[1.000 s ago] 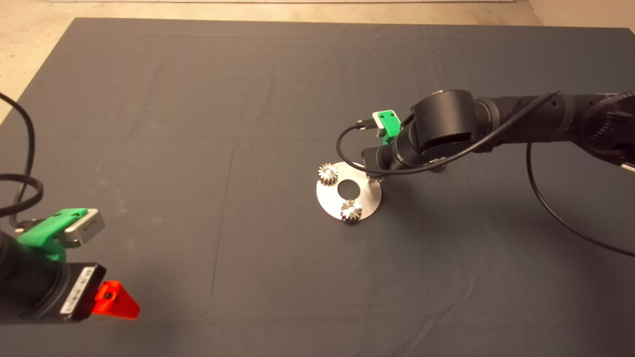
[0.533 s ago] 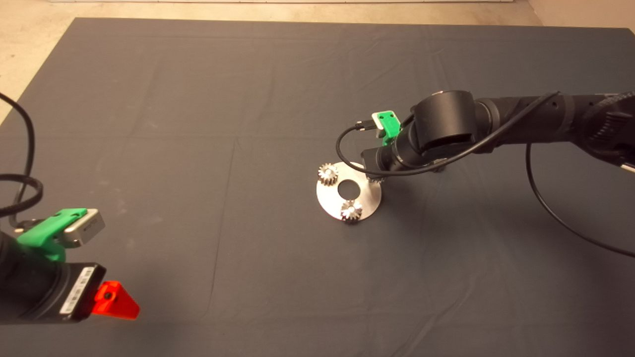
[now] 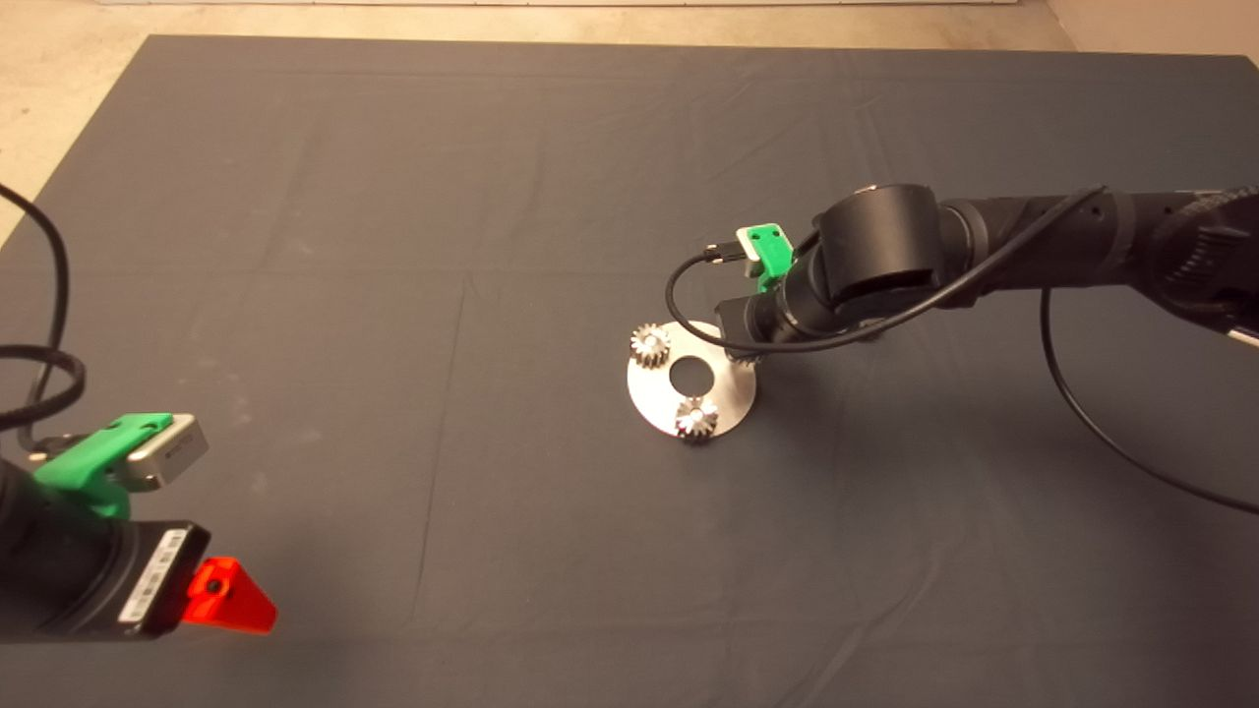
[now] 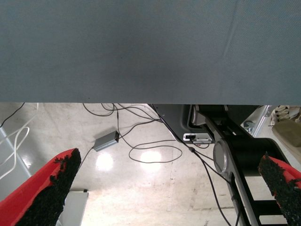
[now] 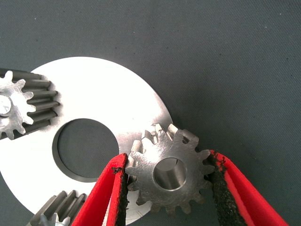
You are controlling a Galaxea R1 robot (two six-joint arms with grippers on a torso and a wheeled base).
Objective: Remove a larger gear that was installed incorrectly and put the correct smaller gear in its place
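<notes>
Larger gear (image 5: 170, 175) in right hand (image 5: 169, 188), dark mat (image 3: 393, 246) beneath.

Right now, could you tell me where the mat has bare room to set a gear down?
The mat is bare between the left gripper at the near-left corner and the round plate, and along the far edge. It is crowded at the plate, where the right gripper holds a gear beside two others.

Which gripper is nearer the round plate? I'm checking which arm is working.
Right: the right gripper holds a gear at the round plate; the left gripper sits far off.
</notes>
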